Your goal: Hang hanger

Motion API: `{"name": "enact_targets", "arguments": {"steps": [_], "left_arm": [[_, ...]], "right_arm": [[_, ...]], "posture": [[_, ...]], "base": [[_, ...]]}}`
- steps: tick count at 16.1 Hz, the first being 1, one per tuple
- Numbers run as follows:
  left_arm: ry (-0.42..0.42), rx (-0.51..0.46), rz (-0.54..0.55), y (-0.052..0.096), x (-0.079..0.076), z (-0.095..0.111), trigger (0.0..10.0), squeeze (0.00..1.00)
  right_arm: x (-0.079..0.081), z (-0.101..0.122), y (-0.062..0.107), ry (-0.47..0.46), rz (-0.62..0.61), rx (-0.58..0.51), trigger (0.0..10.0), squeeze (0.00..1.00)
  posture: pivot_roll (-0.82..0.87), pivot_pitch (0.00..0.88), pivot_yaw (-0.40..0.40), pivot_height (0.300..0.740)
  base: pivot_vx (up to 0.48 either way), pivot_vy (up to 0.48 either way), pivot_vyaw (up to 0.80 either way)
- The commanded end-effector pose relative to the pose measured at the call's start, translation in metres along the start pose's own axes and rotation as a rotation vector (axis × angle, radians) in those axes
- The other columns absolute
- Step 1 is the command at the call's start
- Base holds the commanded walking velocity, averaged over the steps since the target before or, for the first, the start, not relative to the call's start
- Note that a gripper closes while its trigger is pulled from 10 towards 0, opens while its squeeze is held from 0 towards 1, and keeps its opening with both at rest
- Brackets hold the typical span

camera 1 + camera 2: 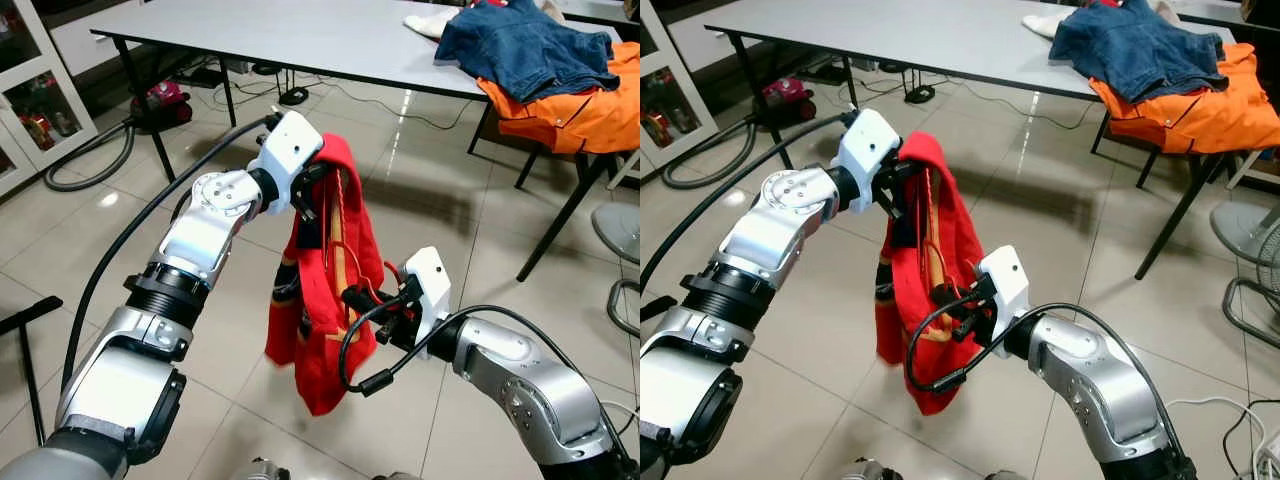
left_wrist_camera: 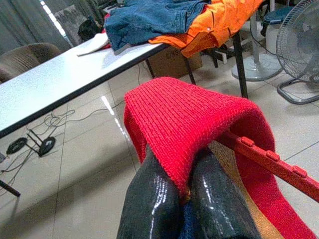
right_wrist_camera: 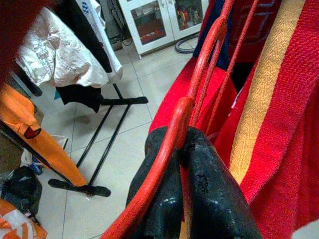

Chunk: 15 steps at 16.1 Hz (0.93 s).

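The hanger, a thin red plastic one with curved bars and small notched ridges along one arm, is held in mid-air in front of the robot, above the glossy tiled floor and well short of the desk. A red knitted garment with a ribbed weave, a tan woven stripe and dark blue trim is draped over it and hangs down limp, its long axis running roughly vertical, the lower end pointing at the floor.

The left end effector is seen up at the top of the garment, its two glossy black fingers pressed together with the red knit folded over their tips, so the cloth is pinched there. The right end effector is lower and beside the middle of the garment; in the right wrist view its fingers are closed around a red bar of the hanger.

On the grey desk, a blue denim piece lies crumpled on top of an orange garment that spills over the edge. A grey corrugated hose curls on the floor near a glass-fronted cabinet. A pedestal fan is seen in the left wrist view. No writing can be read.
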<state>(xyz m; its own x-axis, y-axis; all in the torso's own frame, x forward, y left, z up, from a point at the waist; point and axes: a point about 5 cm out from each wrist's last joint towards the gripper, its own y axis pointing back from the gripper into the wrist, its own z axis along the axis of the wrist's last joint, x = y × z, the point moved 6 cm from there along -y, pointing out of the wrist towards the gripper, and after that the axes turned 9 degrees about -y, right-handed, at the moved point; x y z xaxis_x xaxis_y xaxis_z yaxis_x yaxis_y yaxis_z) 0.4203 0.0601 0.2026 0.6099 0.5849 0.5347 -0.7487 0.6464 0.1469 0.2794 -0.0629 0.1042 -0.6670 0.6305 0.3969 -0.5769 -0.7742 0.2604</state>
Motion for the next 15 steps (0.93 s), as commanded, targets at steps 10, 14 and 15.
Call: {"name": "enact_targets", "arguments": {"steps": [10, 14, 15], "left_arm": [[-0.053, -0.083, 0.042, 0.003, 0.013, 0.024, 0.0, 0.00], [-0.122, -0.028, 0.015, 0.002, 0.007, 0.009, 0.0, 0.00], [0.270, 0.067, 0.131, 0.004, 0.000, -0.047, 5.4, 0.00]], "right_arm": [[0.000, -0.020, -0.001, -0.056, 0.009, 0.077, 0.0, 0.00], [0.006, -0.016, -0.001, -0.068, 0.044, 0.059, 0.0, 0.00], [0.004, 0.023, -0.006, 0.003, -0.046, -0.174, 0.0, 0.00]], "posture": [[-0.07, 0.000, 0.022, 0.740], [-0.07, 0.000, 0.022, 0.740], [-0.06, 0.011, 0.028, 0.740]], "base": [[0.000, 0.000, 0.00], [0.000, 0.000, 0.00], [0.000, 0.000, 0.00]]}}
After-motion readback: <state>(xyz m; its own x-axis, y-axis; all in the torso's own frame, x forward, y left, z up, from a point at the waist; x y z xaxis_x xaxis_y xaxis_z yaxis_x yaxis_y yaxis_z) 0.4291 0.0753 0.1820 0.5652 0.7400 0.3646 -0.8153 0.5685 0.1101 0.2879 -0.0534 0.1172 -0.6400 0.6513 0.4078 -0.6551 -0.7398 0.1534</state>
